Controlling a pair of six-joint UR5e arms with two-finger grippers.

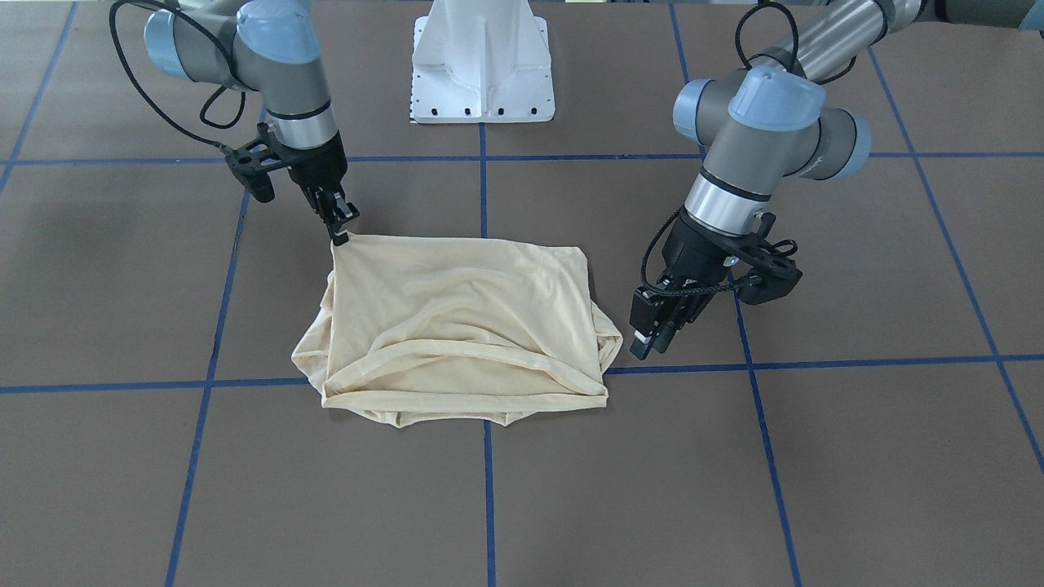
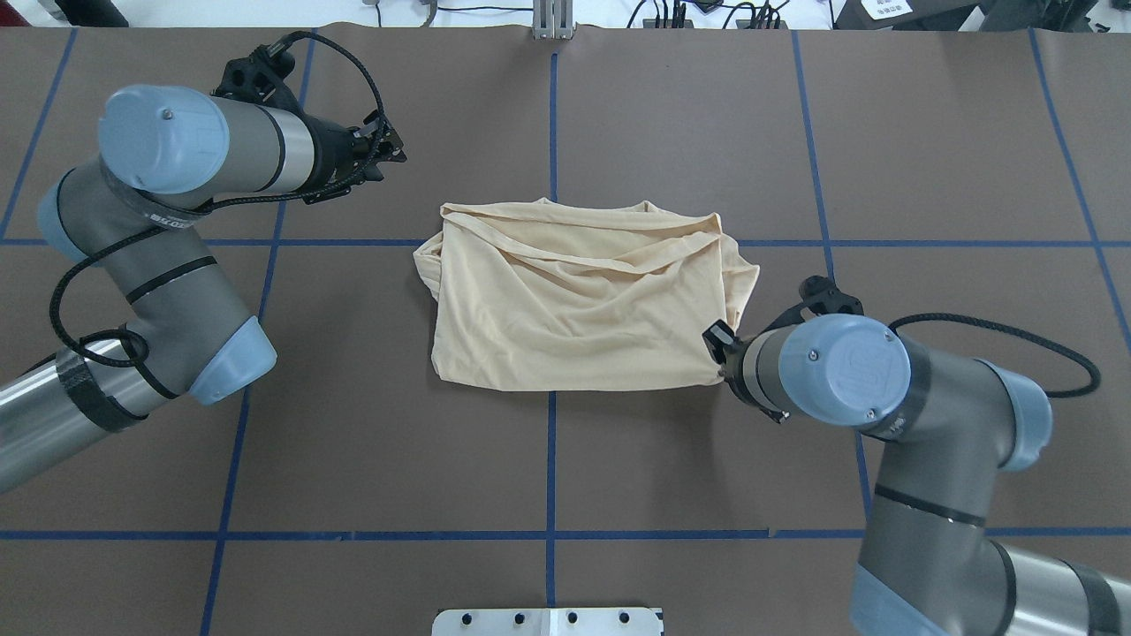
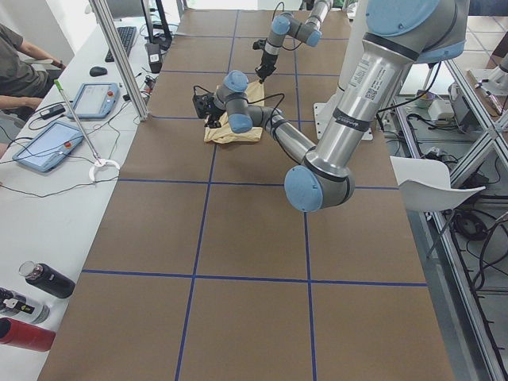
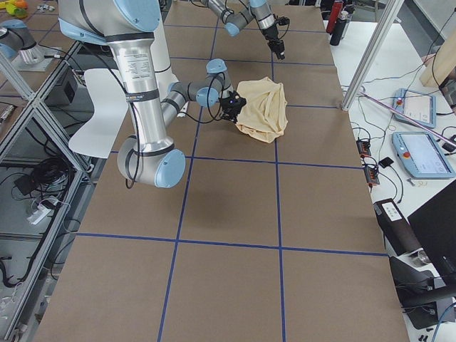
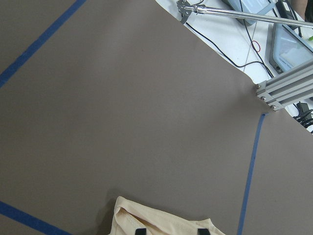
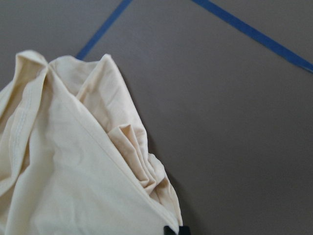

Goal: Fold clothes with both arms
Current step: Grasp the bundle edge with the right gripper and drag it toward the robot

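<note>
At table centre: pale cream-yellow thin cloth shirt (image 1: pixel 465 318), folded into a rough, wrinkled rectangle and lying across the middle blue tape line.
Supporting surface: brown table (image 1: pixel 816 489) marked with a grid of blue tape.
Right arm: black two-finger right gripper (image 1: pixel 341 232), fingers closed on one corner of the shirt on the robot's side. That corner is drawn up to a small point.
Left arm: black two-finger left gripper (image 1: pixel 648 346), fingers spread and gripping nothing. It hangs above the table near the shirt's edge on the robot's left, apart from the cloth.
Fixed base: white pedestal (image 1: pixel 481 65) at the robot's edge of the table, between the two arms.
Containers: dark bottle with a pale cap (image 3: pixel 48 279) and red bottle (image 3: pixel 24 333), both standing on the white side bench. Their contents cannot be told.
</note>
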